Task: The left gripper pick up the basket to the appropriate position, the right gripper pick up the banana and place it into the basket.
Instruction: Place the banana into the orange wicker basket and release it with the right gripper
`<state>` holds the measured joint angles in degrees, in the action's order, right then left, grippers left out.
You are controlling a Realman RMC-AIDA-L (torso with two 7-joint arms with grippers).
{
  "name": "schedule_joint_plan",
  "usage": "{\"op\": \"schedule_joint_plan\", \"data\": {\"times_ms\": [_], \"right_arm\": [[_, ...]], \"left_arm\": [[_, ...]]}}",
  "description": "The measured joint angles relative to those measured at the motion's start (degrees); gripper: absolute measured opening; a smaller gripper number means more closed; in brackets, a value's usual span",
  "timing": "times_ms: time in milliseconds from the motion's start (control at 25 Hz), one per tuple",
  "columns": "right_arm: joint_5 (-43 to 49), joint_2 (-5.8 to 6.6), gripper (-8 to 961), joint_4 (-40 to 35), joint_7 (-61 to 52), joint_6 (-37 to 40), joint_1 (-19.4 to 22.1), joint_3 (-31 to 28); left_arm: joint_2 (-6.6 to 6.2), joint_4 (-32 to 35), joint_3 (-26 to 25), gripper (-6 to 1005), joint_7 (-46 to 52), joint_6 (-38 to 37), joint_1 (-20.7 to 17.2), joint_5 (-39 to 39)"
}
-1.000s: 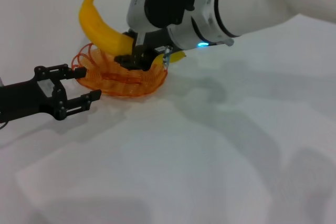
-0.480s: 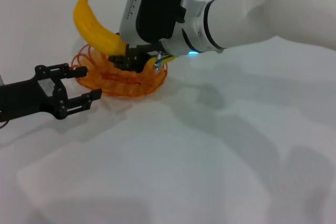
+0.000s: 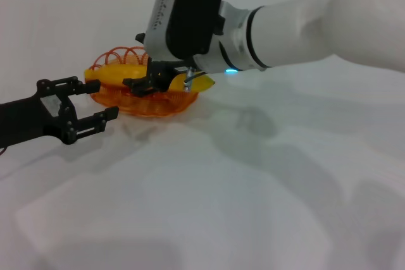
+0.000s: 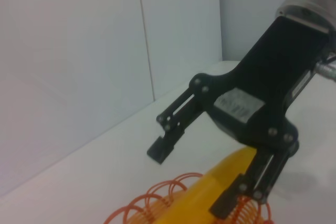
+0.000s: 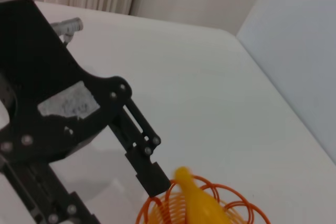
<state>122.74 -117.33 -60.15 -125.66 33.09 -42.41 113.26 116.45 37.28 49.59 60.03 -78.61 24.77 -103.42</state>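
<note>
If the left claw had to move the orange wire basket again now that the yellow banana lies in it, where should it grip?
Probably the scalloped rim at the end of the orange wire basket facing the open left gripper, approached from that side, one finger inside a loop and one outside. The yellow banana fills the middle, and the open right gripper hangs over it.

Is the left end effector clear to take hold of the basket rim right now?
Probably yes. The left end effector is open beside the basket, nothing between them; the right end effector sits farther along, but the banana's tip reaches over the rim close by.
</note>
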Motion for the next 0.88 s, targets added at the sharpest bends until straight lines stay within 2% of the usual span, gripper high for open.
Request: {"op": "schedule_joint_plan", "data": {"times_ms": [120,360,480,600,720,880], "right_arm": [[0.0,0.23,760,-3.5,1.1,0.2,3.3,-0.9],[-3.0,0.32,905,-10.1,7.6,3.1,10.3,-5.7],[-11.2,0.4,905,-10.6,16.0,8.1,12.5,-10.5],[-20.6,0.43,905,-8.0,25.4,15.3,13.8,-17.2],[-28.6,0.42,905,-2.4,33.6,22.0,14.6,-23.8],[-34.2,0.39,905,5.5,41.3,27.6,15.5,-31.1]], "left_arm": [[0.0,0.0,0.0,628,0.0,0.0,-0.2,0.0],[0.0,0.0,-0.1,626,-0.6,0.2,-0.7,0.5],[0.0,0.0,-0.2,625,-0.9,0.3,-1.1,1.1],[0.0,0.0,-0.2,625,-1.1,0.3,-1.1,1.5],[0.0,-0.1,-0.2,625,-1.5,0.3,-1.3,2.1],[0.0,-0.2,-0.2,625,-1.6,0.3,-1.6,2.9]]}}
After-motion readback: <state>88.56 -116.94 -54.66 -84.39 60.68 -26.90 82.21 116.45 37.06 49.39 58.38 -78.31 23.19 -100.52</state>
